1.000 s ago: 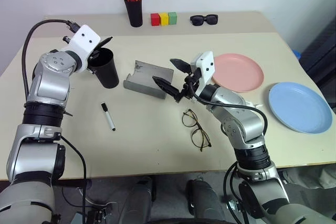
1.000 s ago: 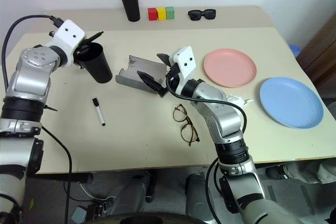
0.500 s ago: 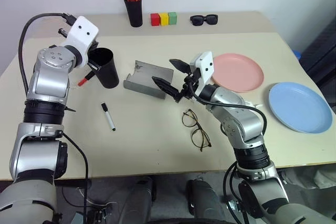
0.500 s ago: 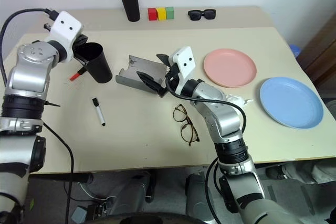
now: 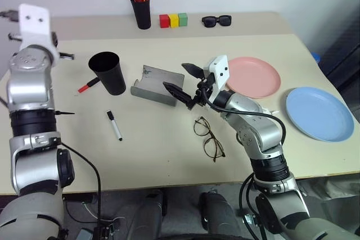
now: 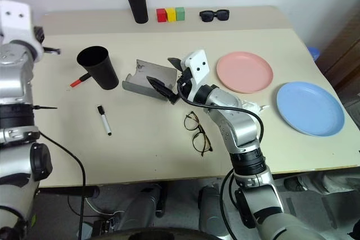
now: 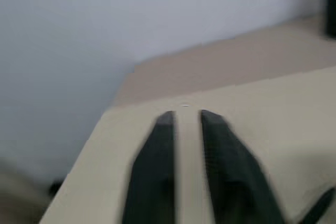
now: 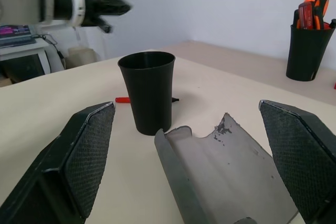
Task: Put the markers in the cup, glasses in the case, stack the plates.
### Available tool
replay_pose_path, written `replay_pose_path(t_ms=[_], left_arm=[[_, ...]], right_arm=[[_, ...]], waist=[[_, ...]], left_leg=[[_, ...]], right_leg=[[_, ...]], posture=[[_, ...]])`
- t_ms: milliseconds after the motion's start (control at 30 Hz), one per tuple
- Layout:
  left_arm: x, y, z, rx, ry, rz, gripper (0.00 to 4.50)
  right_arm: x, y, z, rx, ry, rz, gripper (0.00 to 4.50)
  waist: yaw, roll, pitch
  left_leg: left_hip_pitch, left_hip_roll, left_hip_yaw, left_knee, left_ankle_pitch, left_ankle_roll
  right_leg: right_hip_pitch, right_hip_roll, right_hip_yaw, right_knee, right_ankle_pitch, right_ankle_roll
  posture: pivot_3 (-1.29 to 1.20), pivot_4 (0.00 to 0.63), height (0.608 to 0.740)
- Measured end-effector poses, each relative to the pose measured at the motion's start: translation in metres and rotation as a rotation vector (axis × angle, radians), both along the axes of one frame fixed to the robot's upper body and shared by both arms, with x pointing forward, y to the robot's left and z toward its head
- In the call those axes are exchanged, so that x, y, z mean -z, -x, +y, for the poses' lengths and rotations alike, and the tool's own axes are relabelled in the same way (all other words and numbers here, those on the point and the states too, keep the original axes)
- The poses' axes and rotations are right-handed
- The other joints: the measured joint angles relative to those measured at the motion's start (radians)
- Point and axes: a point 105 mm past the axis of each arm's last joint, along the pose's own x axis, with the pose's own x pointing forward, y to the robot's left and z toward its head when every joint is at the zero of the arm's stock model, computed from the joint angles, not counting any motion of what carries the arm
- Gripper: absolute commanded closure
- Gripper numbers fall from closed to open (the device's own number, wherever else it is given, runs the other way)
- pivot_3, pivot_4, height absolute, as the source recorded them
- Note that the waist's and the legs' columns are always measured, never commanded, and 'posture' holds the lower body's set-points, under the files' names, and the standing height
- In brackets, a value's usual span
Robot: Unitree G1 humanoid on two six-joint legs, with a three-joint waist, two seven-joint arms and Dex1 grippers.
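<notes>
The black cup (image 5: 107,72) stands upright at the left of the table. A black marker with a red end (image 5: 87,87) lies on the table just left of the cup, outside it. The white marker (image 5: 115,125) lies nearer me. My left gripper (image 7: 186,119) hovers far left of the cup, its fingers slightly apart and holding nothing. The grey case (image 5: 157,84) lies open at the centre, with my right gripper (image 5: 184,81) open wide just beyond its right end. The glasses (image 5: 209,137) lie in front of it. The pink plate (image 5: 256,76) and blue plate (image 5: 319,113) sit apart on the right.
A narrow black pen holder (image 5: 142,9) with orange-capped markers stands at the back. Beside it are red, yellow and green blocks (image 5: 175,20) and black sunglasses (image 5: 216,21). The table's left edge lies close to my left gripper.
My left gripper let go at the cup's rim and swung away to the left. The red-ended marker dropped beside the cup and now lies on the table. The right arm has not moved.
</notes>
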Motion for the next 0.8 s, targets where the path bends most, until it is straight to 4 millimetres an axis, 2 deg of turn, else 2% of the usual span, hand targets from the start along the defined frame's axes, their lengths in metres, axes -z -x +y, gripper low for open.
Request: replay_pose_path(t_ms=[67, 133, 200, 367, 567, 767, 800], left_arm=[[0.024, 0.002, 0.000, 0.015, 0.040, 0.081, 1.22], [0.048, 0.001, -0.004, 0.043, 0.099, 0.147, 1.22], [0.063, -0.002, -0.008, 0.060, 0.136, 0.188, 1.22], [0.088, -0.009, -0.012, 0.111, 0.189, 0.254, 1.22], [0.094, -0.024, -0.018, 0.181, 0.222, 0.282, 1.22], [0.113, -0.025, -0.019, 0.201, 0.271, 0.347, 1.22], [0.116, -0.024, -0.019, 0.201, 0.281, 0.356, 1.46]], right_arm=[[0.000, 0.000, 0.001, -0.003, 0.000, 0.001, 0.00], [0.000, 0.001, 0.001, -0.007, 0.002, 0.001, 0.00], [0.001, 0.001, 0.003, -0.013, 0.003, 0.002, 0.00], [0.001, 0.001, 0.002, -0.012, 0.007, 0.002, 0.00], [0.001, 0.001, 0.002, -0.008, 0.008, 0.002, 0.00], [0.002, 0.000, 0.000, 0.006, 0.011, 0.005, 0.00], [0.002, 0.000, 0.000, 0.009, 0.010, 0.005, 0.00]], waist=[[0.007, 0.000, 0.000], [0.010, -0.001, -0.001], [0.008, -0.001, -0.001], [0.003, -0.001, -0.001], [0.003, -0.001, -0.001], [0.002, -0.001, -0.001], [0.002, -0.001, -0.001]], left_leg=[[0.000, 0.000, 0.000, 0.000, 0.000, -0.001], [0.000, 0.000, -0.001, 0.001, 0.000, -0.001], [0.000, 0.000, -0.002, 0.001, 0.001, -0.001], [0.000, 0.000, -0.001, 0.000, 0.001, -0.002], [0.000, 0.000, -0.001, 0.000, 0.001, -0.002], [0.000, 0.000, -0.001, 0.000, 0.001, -0.002], [0.000, 0.000, -0.001, 0.000, 0.001, -0.002]], right_leg=[[0.001, 0.000, 0.000, 0.000, 0.000, 0.000], [0.001, 0.000, 0.000, 0.000, 0.000, 0.000], [0.001, 0.000, -0.001, 0.000, 0.000, 0.000], [0.000, 0.000, -0.001, 0.000, 0.000, 0.000], [0.000, 0.000, -0.001, 0.000, 0.000, 0.000], [0.000, 0.000, -0.001, 0.000, 0.000, 0.000], [0.000, 0.000, -0.001, 0.000, 0.000, 0.000]], posture=[[0.00, 0.150, 0.740], [0.00, 0.150, 0.740], [0.00, 0.150, 0.740], [0.00, 0.150, 0.740], [0.00, 0.150, 0.740], [0.00, 0.150, 0.740], [0.00, 0.150, 0.740]])
